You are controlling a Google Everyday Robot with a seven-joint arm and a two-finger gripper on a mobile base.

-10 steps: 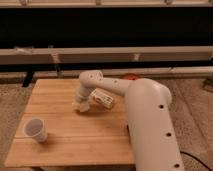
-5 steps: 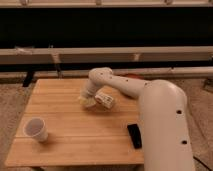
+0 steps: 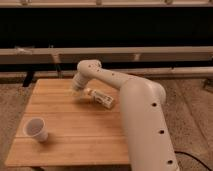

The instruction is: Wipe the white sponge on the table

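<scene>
The table (image 3: 65, 142) is a light-brown plank top. My arm reaches from the lower right over its far middle. The gripper (image 3: 77, 88) points down at the table's far part, left of an oblong whitish packet (image 3: 100, 98). A small off-white lump, the white sponge (image 3: 80, 94), shows right at the gripper's tip. Whether the gripper holds it or only presses on it cannot be made out.
A white cup (image 3: 37, 129) stands upright near the table's front left. My bulky white arm (image 3: 145, 120) covers the table's right side. A rail and a dark wall (image 3: 110, 30) run behind the table. Carpet lies around it.
The gripper first slid right along the table toward the packet, then came back left and a little farther away. The arm now hides the table's right front. The cup has not moved.
</scene>
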